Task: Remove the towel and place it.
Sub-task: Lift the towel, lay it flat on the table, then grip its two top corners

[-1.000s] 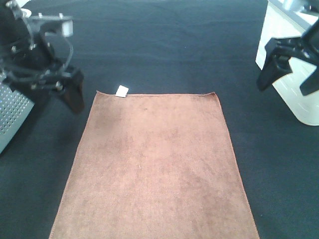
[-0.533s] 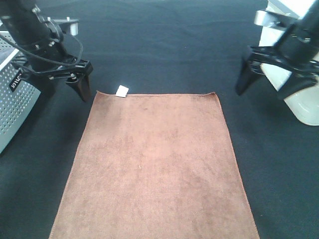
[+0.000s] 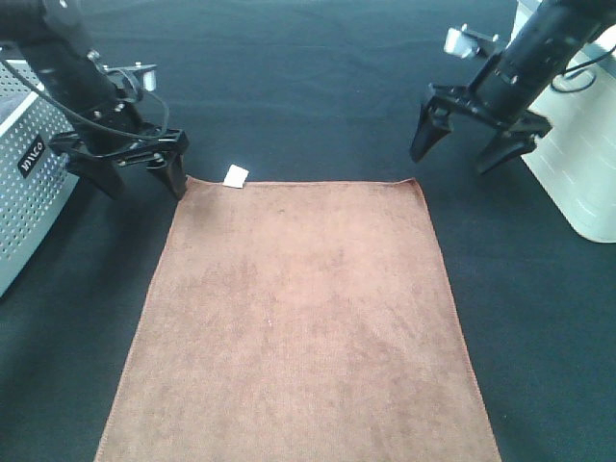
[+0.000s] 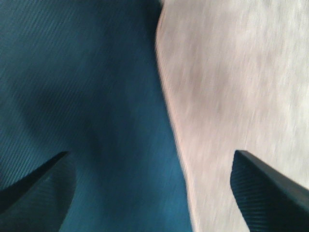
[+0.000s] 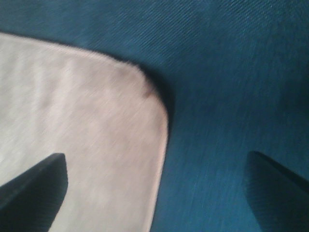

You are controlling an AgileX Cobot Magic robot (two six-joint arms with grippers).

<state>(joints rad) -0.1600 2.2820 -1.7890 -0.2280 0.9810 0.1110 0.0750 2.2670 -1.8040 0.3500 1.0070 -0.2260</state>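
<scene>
The white bin (image 3: 577,173) beside the right gripper (image 3: 449,161) hides its inside. This gripper and the left gripper (image 3: 142,188) angle down, wide and empty, each straddling a corner of the flat towel (image 3: 298,318).

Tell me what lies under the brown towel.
The large rectangular brown terry towel lies flat on the dark woven table cover, which shows along three edges. Anything beneath its middle is covered; no bump shows.

We see a dark cloth surface (image 3: 318,77) filling the frame, a perforated grey metal box (image 3: 24,217) at the left edge, and a white container (image 3: 577,183) at the right edge.
</scene>
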